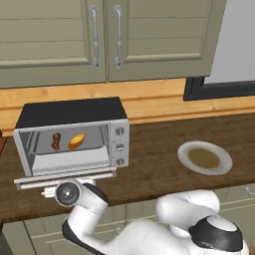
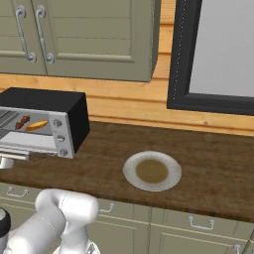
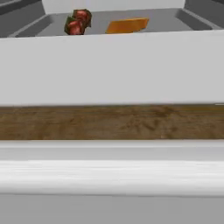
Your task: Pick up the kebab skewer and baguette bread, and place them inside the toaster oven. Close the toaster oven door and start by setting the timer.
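Oven (image 1: 69, 113) sat on the bench (image 1: 159, 149) with its door (image 1: 64, 175) dropped flat toward the robot, long axis running side to side. Its bar handle (image 3: 112, 175) lay crosswise just ahead of the claw, which hung low at the bench edge with jaws spread wide, gripping nothing. Closing would probably mean coming under that bar and lifting. Bread (image 1: 76, 141) and skewer (image 1: 56, 141) already lay inside, side by side.
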You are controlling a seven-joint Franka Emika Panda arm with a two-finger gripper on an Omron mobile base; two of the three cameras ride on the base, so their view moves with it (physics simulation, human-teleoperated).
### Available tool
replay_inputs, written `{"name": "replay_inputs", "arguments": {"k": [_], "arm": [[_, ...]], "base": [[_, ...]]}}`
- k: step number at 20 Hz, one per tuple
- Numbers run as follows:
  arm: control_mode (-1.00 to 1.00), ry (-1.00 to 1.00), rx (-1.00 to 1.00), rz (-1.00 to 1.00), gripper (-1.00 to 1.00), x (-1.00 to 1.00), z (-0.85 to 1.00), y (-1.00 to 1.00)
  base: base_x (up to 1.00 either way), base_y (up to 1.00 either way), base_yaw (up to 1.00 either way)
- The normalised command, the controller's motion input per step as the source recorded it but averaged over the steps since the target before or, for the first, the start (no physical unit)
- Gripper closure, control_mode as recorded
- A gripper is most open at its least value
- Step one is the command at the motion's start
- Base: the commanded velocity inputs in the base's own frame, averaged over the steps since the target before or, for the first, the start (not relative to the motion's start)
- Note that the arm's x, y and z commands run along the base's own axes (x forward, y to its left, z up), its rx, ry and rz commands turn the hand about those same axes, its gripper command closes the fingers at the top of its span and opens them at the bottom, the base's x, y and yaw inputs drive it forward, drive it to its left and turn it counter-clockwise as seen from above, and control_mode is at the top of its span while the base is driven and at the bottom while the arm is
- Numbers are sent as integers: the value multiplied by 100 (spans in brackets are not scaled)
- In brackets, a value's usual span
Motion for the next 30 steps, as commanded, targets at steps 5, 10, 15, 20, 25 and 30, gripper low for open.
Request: {"name": "replay_inputs", "arguments": {"k": [5,10,15,20,25,30], "arm": [[-100,12,0,0,-100,45,65,-1],[-100,19,0,0,-100,19,62,-9],[-100,17,0,0,-100,19,61,-11],[-100,10,0,0,-100,28,23,-6],[-100,0,0,0,-100,25,-5,0],[-100,0,0,0,-100,35,-33,0]], "base": [[0,0,0],[0,0,0],[0,0,0],[0,0,0],[0,0,0],[0,0,0]]}}
